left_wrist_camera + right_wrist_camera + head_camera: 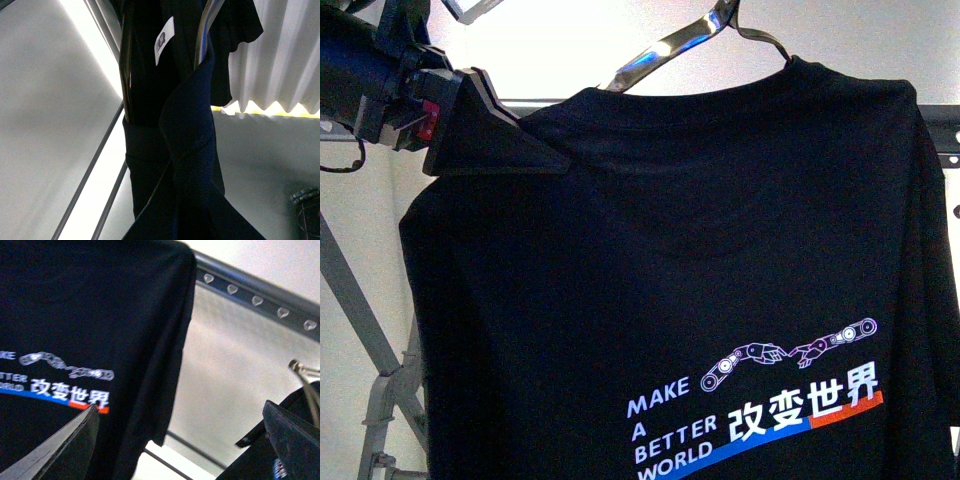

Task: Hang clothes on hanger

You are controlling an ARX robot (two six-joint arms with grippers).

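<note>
Front view: the T-shirt (720,260) fills the frame on a coat hanger (670,45) at the top, and the left gripper (548,152), upper left, has its fingers pinched on the shoulder. Left wrist view: only dark cloth bunched in that pinch. Right wrist view: the right gripper (180,412) shows fingers wide and empty along the bottom, with the drying rack (255,300) at upper right; a sideways tug on the shoulder could slide the T-shirt off its coat hanger.
</note>
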